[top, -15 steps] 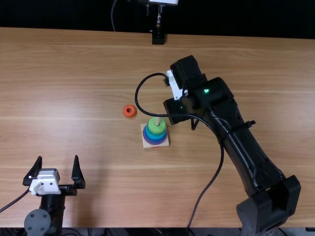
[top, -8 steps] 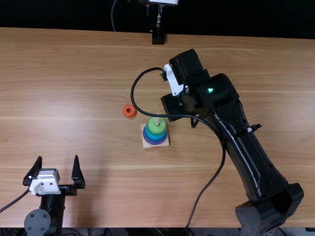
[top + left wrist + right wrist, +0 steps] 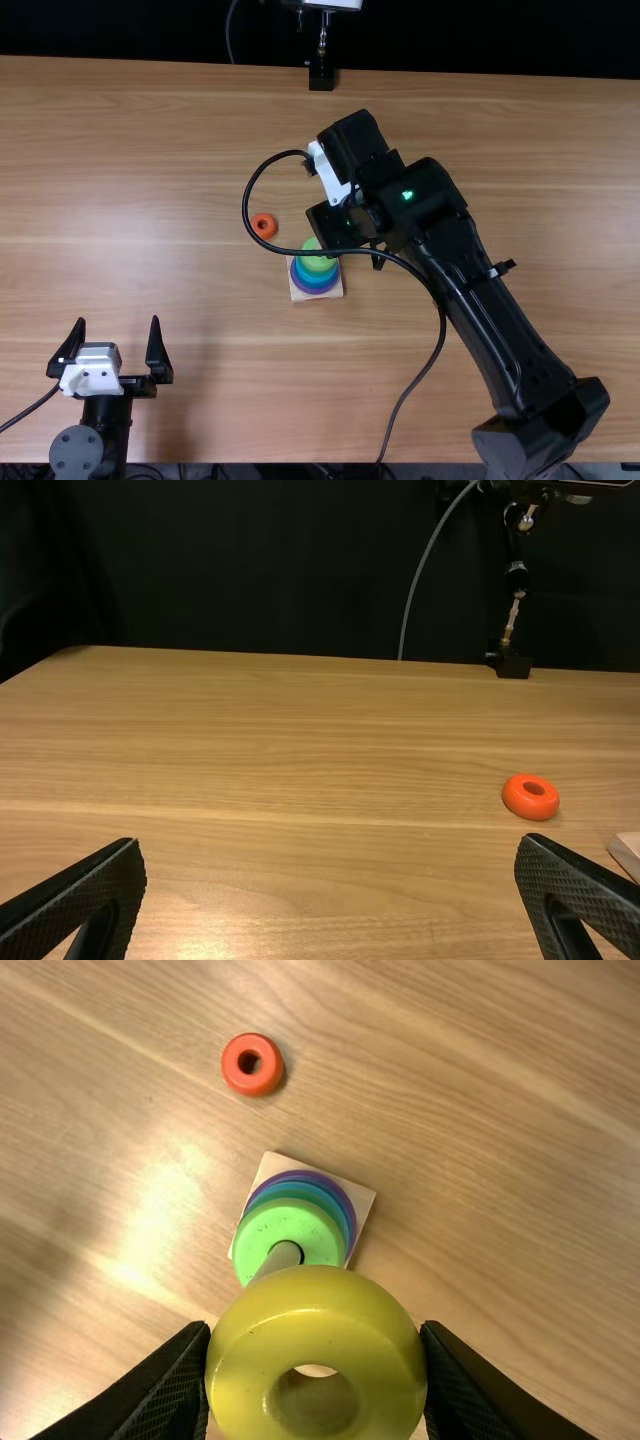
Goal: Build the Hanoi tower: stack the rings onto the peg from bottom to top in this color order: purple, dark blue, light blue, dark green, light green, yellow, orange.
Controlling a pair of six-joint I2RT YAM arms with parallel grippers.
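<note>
Right gripper [image 3: 331, 180]: yep, your claw's closed on 1 thick glossy yellow ring [image 3: 318, 1325], pinched from 2 sides
Yellow ring: right above the stack in your right wrist view, overlapping part of the pale round peg [image 3: 285, 1256]; can't tell you if they touch
Stack: you've got the purple ring [image 3: 346, 1200] lowest, blue and teal bands above, then the light green ring [image 3: 262, 1228] on top, all around the peg
Base: square pale wooden plate [image 3: 361, 1202], around the middle of your light brown wooden table [image 3: 180, 130]
Orange ring: small round orange ring [image 3: 255, 228] lying flat, far and left of the stack, near but apart
Left gripper [image 3: 118, 320]: over at your near left, 2 fingers spread wide
Black cable [image 3: 300, 251]: loops off your right arm, crossing over the stack in the top view
</note>
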